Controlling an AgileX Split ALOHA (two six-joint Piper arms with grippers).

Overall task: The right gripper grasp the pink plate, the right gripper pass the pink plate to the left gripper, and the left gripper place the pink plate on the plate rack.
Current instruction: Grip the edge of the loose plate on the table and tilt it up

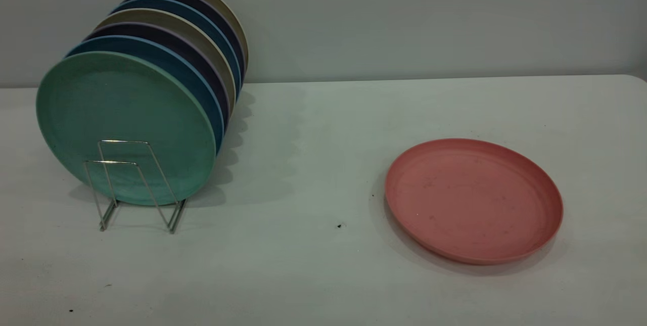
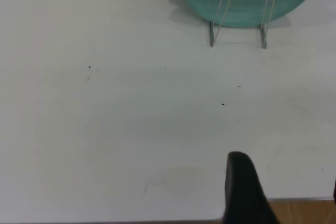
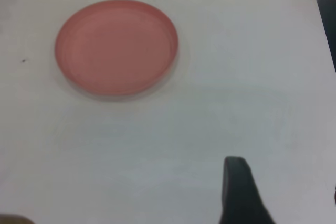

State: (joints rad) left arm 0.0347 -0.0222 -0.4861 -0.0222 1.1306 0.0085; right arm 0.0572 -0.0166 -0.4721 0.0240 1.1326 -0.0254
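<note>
At far left the plate rack [image 1: 136, 184] holds upright plates behind its free near loops. The pink plate [image 1: 474, 199] lies flat at right, untouched; likely light, stiff, slick, best pinched at its rim. Neither gripper's state can be told

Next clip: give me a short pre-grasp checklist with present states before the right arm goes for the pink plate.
1. Pink plate lies flat on the table, nothing on it: ok.
2. Path from right end effector to plate unobstructed: ok.
3. Right end effector open: cannot tell.
4. Plate rack has free front loops ahead of the mint-green plate: ok.
5. Left end effector away from rack: ok.
</note>
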